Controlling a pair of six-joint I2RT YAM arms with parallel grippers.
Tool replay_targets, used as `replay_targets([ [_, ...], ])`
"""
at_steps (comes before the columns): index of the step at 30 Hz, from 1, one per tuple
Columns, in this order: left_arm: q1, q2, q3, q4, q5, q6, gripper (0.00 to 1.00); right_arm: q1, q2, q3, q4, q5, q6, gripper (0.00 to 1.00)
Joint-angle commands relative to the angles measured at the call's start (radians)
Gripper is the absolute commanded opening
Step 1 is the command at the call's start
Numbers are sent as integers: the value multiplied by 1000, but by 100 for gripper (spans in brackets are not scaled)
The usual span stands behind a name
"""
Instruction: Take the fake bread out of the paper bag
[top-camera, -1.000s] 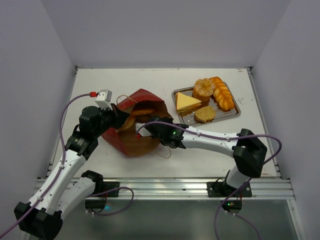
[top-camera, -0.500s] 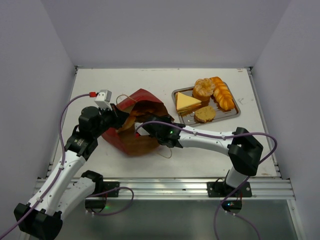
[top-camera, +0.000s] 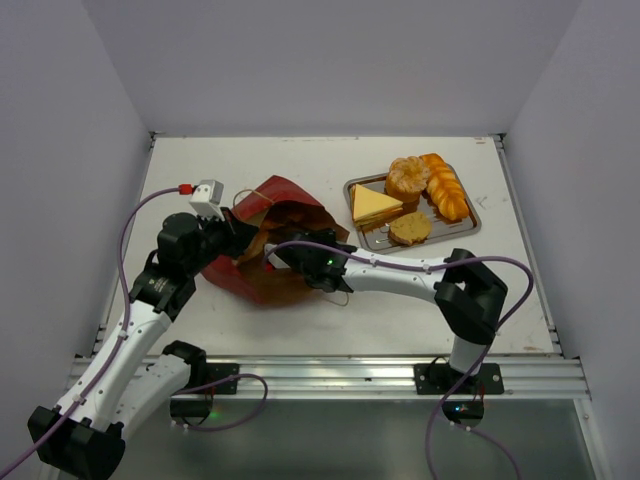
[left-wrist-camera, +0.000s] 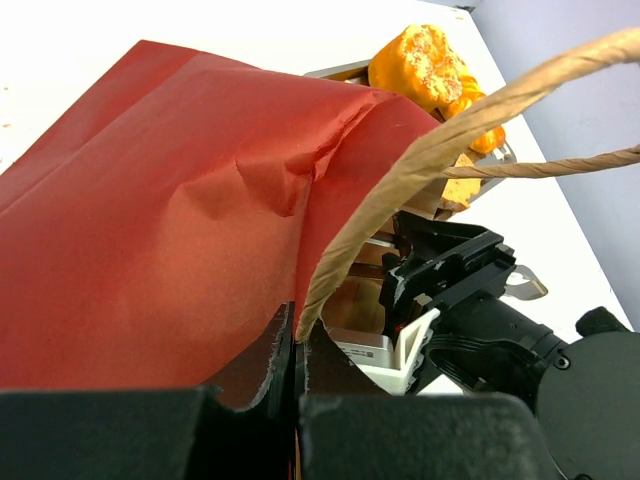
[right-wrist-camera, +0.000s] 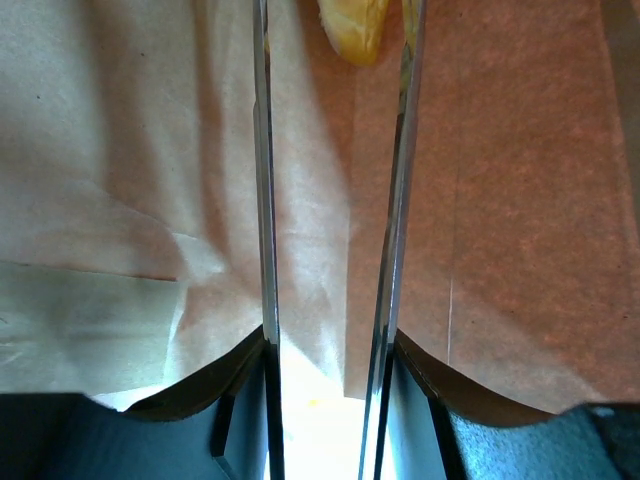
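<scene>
R gripper is sitting inside the paper bag, fingers parted approx. a roll's width, gripping nothing. A golden bread roll is lying just ahead, btwn its tips. L gripper is pinching the bag's rim, clamped tight.

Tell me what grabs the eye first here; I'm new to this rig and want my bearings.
The dark red paper bag, left of centre on the table, has its rim pinched by the left gripper, while the open right gripper reaches into its mouth toward a golden toy bread. Next comes the metal tray at the far right, holding four more glossy toy breads.
</scene>
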Motion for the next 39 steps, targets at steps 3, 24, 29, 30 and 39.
replay_targets([
  [3,-3,-14,10,23,21,5,0,-3,14,56,16,73,-59,47],
  [24,-3,-15,7,31,28,-1,0,-3,31,65,27,61,-68,47],
  [29,-3,-17,9,28,28,-1,0,-3,67,80,22,59,-68,47],
  [30,-3,-17,9,28,28,-1,0,-2,74,85,22,61,-69,47],
  [39,-3,-20,6,20,24,2,0,-14,83,109,22,52,-60,14],
])
